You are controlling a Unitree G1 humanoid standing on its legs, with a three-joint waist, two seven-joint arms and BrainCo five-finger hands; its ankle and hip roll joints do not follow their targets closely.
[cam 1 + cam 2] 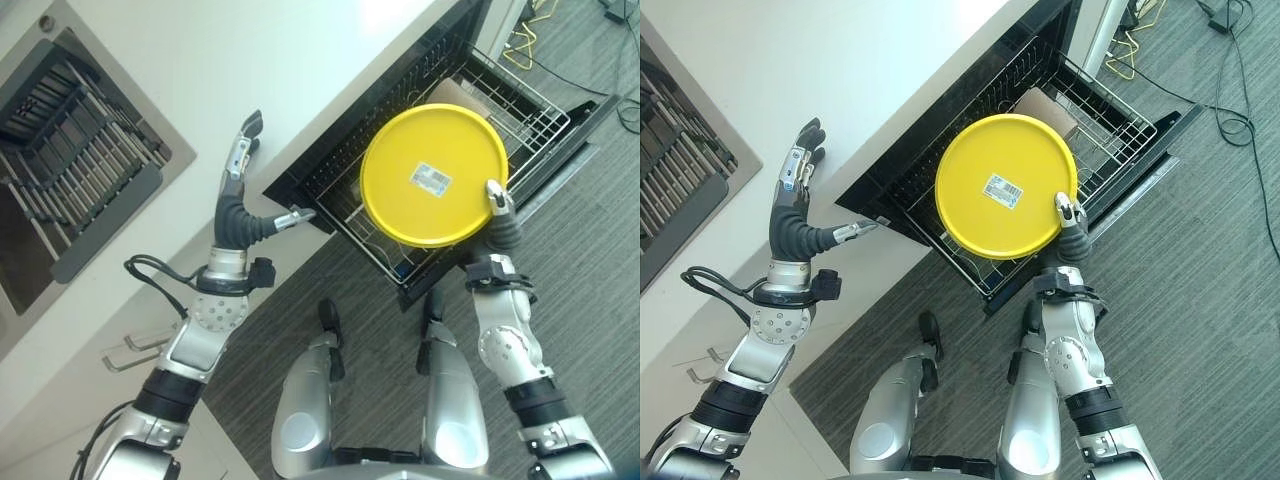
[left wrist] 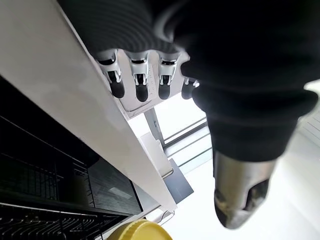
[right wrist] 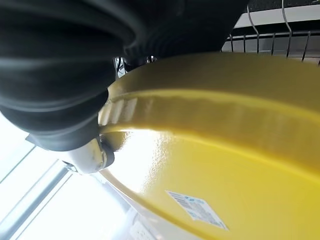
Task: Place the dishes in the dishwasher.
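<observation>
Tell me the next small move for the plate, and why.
Probably lower the yellow plate into the dishwasher rack: the right hand pinches its rim just above the pulled-out rack, and the left hand is open beside the counter.

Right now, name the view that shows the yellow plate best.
The left eye view: the whole yellow plate shows, pinched at its rim by the right robot hand over the dishwasher rack. The right eye view matches it. The right wrist view shows its labelled underside close up, the left wrist view a sliver.

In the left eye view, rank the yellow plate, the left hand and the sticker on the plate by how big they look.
1. Yellow plate, largest.
2. Left hand, fingers straight, smaller.
3. Sticker, smallest by far.
</observation>
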